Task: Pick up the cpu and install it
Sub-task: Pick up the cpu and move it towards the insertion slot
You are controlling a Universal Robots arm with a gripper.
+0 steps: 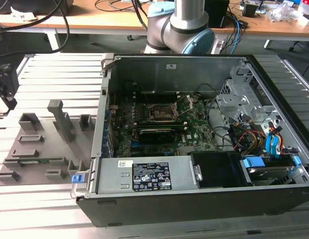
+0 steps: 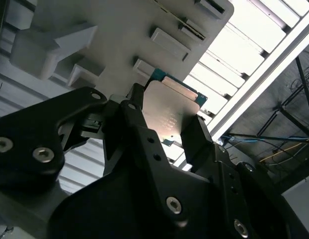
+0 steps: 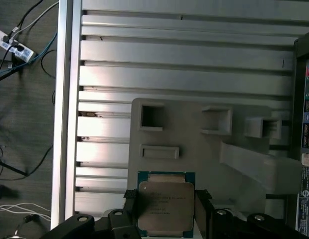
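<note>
The cpu [image 3: 166, 211], silver-grey lid up with a thin green board edge showing round it, sits between the two black fingers of the gripper [image 3: 166, 195]; the claw is closed narrow on it, one finger [image 3: 130, 206] against one side edge and the other finger against the opposite edge; in the second wrist view the same grip shows from the side, the cpu [image 2: 169, 117] pinched flat with the grey tray [image 2: 119, 30] behind it; in the first wrist view the chip lies over the tray's [image 3: 194, 149] near edge, just beside a shallow rectangular pocket, with the square open pockets farther off; the chip is held well clear of the tray's surface; the tray carries several raised blocks and one long sloping ridge; it rests on the ribbed aluminium table [image 3: 169, 55], whose slats run out past the tray on all sides; in the exterior view the gripper [image 1: 7, 104] hangs over the tray's end at the exterior view's left; the open computer case [image 1: 194, 199] stands just beside the tray on the exterior view's right, touching or nearly so; the socket [image 1: 162, 112] on the green board inside the case is well apart from the tray; the arm's base [image 1: 182, 25] rises beyond the case, far from the tray.
</note>
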